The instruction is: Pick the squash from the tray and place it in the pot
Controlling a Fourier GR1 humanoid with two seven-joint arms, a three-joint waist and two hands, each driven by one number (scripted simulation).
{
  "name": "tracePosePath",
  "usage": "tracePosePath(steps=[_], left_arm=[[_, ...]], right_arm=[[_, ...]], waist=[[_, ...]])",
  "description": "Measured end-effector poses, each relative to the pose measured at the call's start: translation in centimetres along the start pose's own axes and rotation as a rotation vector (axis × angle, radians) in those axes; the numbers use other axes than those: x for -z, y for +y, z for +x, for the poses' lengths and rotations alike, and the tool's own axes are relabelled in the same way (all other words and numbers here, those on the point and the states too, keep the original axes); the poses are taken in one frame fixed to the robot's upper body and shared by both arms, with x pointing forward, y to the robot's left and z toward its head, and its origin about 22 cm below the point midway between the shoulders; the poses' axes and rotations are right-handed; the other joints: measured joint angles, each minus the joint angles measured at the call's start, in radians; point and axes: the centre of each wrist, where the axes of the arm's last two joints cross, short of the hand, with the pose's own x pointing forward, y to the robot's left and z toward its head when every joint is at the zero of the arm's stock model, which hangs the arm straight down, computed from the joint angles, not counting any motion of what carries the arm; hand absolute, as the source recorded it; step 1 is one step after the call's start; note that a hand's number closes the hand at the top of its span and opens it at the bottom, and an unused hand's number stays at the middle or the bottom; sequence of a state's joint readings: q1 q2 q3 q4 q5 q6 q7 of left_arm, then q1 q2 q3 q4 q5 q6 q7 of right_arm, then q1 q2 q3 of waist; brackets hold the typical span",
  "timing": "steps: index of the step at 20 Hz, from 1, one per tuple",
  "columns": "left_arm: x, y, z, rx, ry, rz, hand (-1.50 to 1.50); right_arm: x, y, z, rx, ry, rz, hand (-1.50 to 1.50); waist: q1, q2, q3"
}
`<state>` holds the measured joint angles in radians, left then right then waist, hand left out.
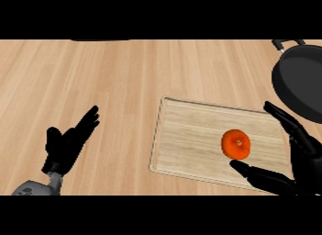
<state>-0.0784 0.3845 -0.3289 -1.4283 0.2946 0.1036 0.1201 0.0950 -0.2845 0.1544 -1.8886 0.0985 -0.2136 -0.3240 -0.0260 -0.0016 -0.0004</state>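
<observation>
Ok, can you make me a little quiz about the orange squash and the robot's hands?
1. True or false: the squash is already inside the pot.
2. Which hand is closest to the squash? A) left hand B) right hand
3. Fill in: the squash lies on the wooden ____.

Key:
1. False. It lies on the tray, and the pot is at the far right.
2. B. The right hand is open beside the squash, not holding it; the left hand rests open off to the left.
3. tray
</observation>
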Motion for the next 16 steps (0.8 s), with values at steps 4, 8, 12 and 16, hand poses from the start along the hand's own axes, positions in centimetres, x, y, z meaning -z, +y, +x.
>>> tracePosePath(steps=[4, 8, 12, 16], left_arm=[[0.3, -0.1, -0.3, 0.004, 0.006, -0.017, 0.00], [0.7, -0.2, 0.0, 0.001, 0.003, -0.026, 0.00], [1.0, -0.7, -0.1, 0.012, 0.002, -0.032, 0.00], [1.6, -1.0, -0.1, 0.011, 0.000, -0.040, 0.00]], right_arm=[[-0.1, -2.1, 2.8, -0.066, 0.118, 0.103, -1.50], [1.1, -2.8, 5.3, -0.104, 0.269, 0.176, -1.50], [2.9, -3.0, 6.4, -0.087, 0.399, 0.213, -1.50], [4.5, -2.8, 5.4, -0.075, 0.530, 0.294, -1.50]], waist=[[0.005, -0.001, -0.002], [0.016, 0.000, -0.002], [0.025, 0.001, -0.001], [0.030, 0.004, -0.001]])
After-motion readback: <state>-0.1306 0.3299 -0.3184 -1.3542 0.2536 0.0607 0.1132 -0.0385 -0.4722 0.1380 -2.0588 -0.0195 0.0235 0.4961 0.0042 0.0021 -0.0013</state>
